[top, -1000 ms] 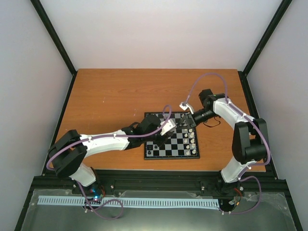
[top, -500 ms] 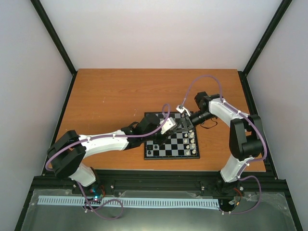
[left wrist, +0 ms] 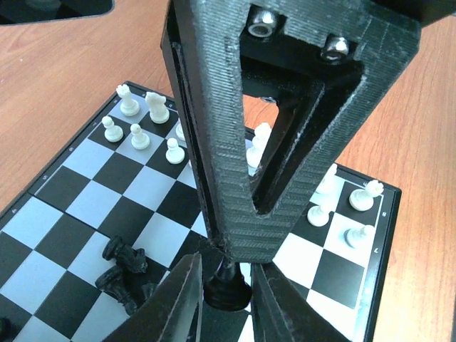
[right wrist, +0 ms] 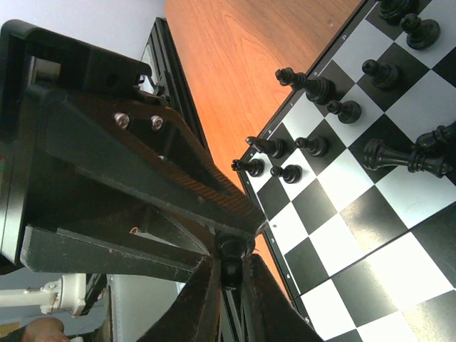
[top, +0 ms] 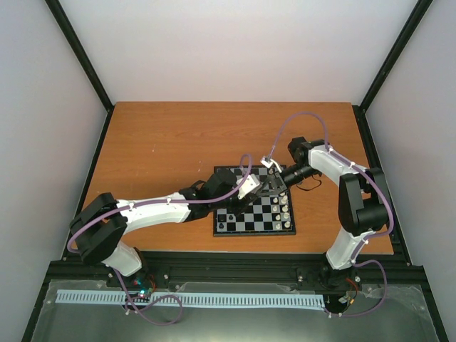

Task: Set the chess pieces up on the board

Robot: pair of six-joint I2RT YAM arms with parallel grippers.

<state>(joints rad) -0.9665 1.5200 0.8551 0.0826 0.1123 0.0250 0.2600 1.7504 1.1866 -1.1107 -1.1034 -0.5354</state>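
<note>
The board [top: 254, 233] lies at the table's middle right. My two grippers meet above its far part. In the left wrist view my left gripper [left wrist: 226, 303] has both fingers against the base of a black chess piece [left wrist: 228, 291]. In the right wrist view my right gripper [right wrist: 229, 285] is closed on the same black piece [right wrist: 231, 251], held above the board's edge. White pieces [top: 285, 209] stand along the board's right side. Black pieces [top: 223, 226] are on its left side. Some black pieces [left wrist: 121, 269] lie toppled on the board [left wrist: 78, 203].
Rows of white pieces [left wrist: 135, 135] stand at the board's far edge in the left wrist view. Black pieces [right wrist: 313, 87] stand in two rows near the board's [right wrist: 385, 256] edge in the right wrist view. Orange-brown table [top: 164, 149] surrounds the board; black frame posts stand at the corners.
My right gripper has moved left and a little down to meet my left gripper over the board. The left arm has hardly moved.
</note>
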